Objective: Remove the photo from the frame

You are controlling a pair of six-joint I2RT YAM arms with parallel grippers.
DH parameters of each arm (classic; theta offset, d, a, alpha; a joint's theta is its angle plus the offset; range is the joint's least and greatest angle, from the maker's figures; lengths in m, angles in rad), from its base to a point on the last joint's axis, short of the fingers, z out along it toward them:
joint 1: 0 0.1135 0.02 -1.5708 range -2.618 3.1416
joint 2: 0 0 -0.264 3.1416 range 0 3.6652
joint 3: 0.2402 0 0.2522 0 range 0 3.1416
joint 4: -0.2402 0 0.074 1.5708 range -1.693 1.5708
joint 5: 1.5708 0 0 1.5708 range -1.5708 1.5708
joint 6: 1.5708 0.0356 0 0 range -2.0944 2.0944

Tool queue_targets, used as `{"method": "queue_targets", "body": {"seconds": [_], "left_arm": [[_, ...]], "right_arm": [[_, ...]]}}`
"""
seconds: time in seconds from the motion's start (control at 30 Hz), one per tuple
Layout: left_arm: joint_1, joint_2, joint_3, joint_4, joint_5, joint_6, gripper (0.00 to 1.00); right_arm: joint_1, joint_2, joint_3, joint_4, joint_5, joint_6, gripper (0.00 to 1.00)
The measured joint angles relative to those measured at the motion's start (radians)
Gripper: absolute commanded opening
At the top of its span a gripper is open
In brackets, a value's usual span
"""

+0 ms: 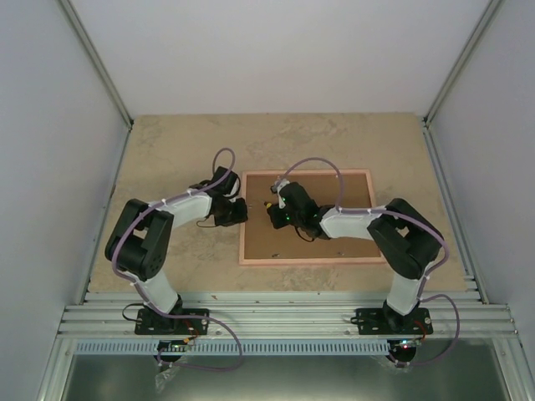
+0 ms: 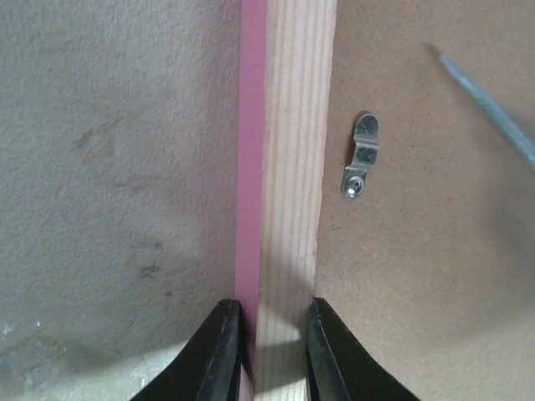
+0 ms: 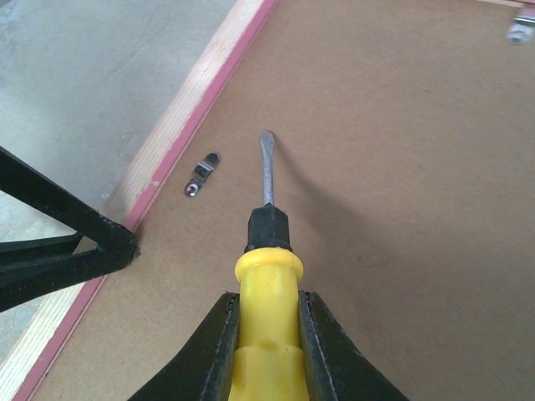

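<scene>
The pink frame [image 1: 368,261] lies face down on the table, its brown fibreboard back [image 1: 334,188] up. The photo is hidden under the board. My left gripper [image 2: 269,347] is shut on the frame's left rail [image 2: 288,150], one finger on the pink outer edge, one on the inner wood edge. My right gripper [image 3: 267,334] is shut on a yellow-handled screwdriver [image 3: 266,251]; its flat tip [image 3: 267,138] hovers over the board, just right of a small metal retaining clip [image 3: 202,174]. The same clip shows in the left wrist view [image 2: 362,156], with the screwdriver blade [image 2: 493,109] beyond it.
A second metal clip [image 3: 518,32] sits near the frame's far edge. The stone-patterned tabletop [image 1: 184,150] surrounds the frame. Grey walls enclose left, right and back; a ridged metal rail [image 1: 276,322] runs along the near edge by the arm bases.
</scene>
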Motion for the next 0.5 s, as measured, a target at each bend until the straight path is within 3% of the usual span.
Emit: {"method": "queue_targets", "body": {"seconds": [0.5], "left_arm": [[-0.003, -0.139, -0.176, 0.094, 0.003, -0.224, 0.00]], "right_arm": [[-0.069, -0.216, -0.085, -0.069, 0.022, -0.051, 0.00]]}}
